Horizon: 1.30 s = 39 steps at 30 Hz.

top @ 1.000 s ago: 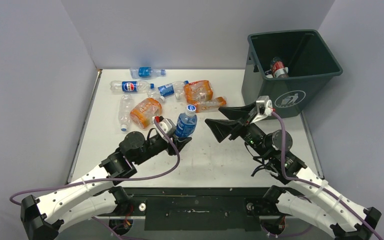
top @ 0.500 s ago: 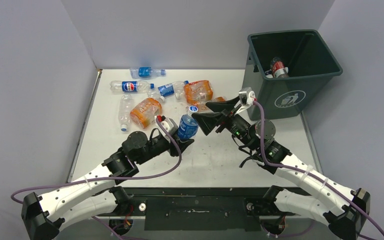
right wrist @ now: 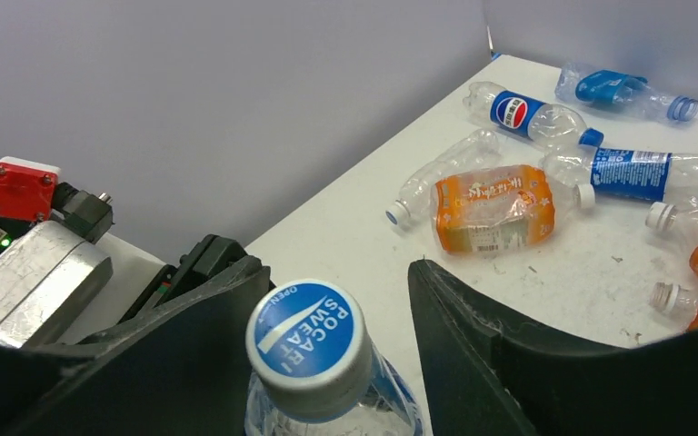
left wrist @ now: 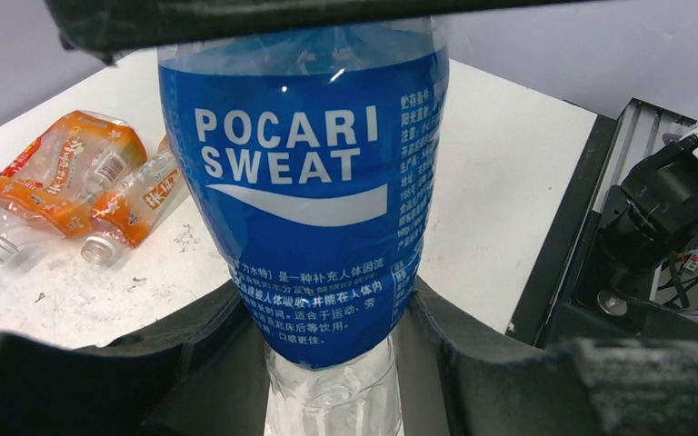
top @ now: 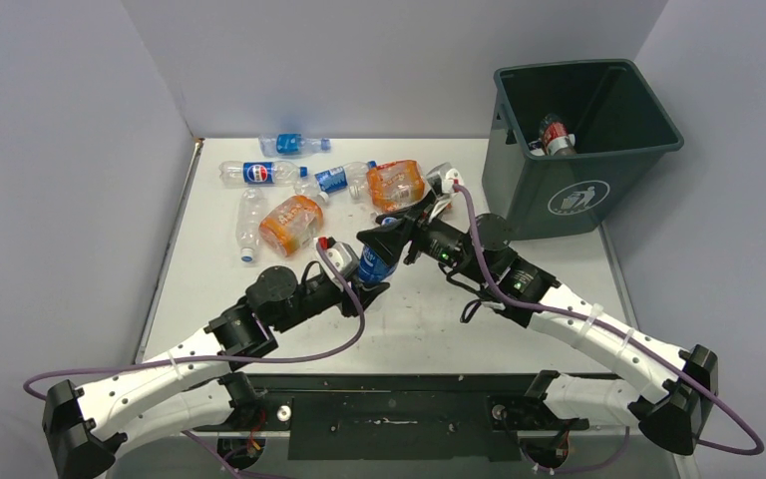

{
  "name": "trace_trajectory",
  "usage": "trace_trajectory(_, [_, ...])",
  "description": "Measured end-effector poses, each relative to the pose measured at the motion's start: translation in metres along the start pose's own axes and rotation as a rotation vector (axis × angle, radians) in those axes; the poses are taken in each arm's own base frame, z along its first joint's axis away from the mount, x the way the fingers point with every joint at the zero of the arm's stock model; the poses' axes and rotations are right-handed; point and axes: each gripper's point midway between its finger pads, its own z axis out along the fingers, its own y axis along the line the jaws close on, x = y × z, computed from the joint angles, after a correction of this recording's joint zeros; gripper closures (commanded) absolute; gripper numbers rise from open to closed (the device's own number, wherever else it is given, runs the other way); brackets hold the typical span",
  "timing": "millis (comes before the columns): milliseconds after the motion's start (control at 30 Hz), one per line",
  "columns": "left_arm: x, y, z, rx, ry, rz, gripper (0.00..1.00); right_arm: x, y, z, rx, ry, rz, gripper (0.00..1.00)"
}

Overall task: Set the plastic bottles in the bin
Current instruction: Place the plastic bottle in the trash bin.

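Pocari Sweat bottle (left wrist: 302, 182) gripped upright at mid-tabletop
The left end effector (top: 366, 283) is clamped on the bottle's lower body. The right end effector (right wrist: 336, 272) has its jaws apart on either side of the cap. Other bottles (top: 290, 223) lie on the tabletop (top: 419, 329) behind, and the bin (top: 598, 195) stands at far right.

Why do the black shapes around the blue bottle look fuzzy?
Left wrist view: the left claw's fingers sit too near the lens, so they blur, while the Pocari Sweat bottle label reads sharp. Right wrist view: its cap is crisp. Top external view: even light, faint shadows.
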Motion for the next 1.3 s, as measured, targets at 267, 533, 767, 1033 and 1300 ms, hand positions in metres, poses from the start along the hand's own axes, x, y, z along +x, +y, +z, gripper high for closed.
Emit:
trace_trajectory(267, [0.01, 0.001, -0.004, -0.011, 0.014, 0.014, 0.38, 0.009, -0.001, -0.002, 0.017, 0.056, -0.026, 0.95])
trace_trajectory(533, [-0.003, -0.001, -0.017, -0.024, -0.088, 0.113, 0.04, -0.017, -0.013, -0.012, 0.136, 0.085, -0.138, 0.95])
trace_trajectory(767, [-0.024, 0.014, -0.029, -0.12, -0.192, 0.164, 0.04, -0.133, -0.031, -0.054, 0.409, -0.213, -0.283, 0.95])
trace_trajectory(1033, [-0.025, 0.037, -0.036, -0.259, -0.202, 0.228, 0.04, -0.266, -0.065, -0.141, 0.843, -0.687, -0.411, 0.95])
trace_trajectory(1300, [-0.017, 0.054, -0.044, -0.366, -0.174, 0.294, 0.04, -0.315, -0.166, -0.199, 1.287, -0.917, -0.434, 0.95])
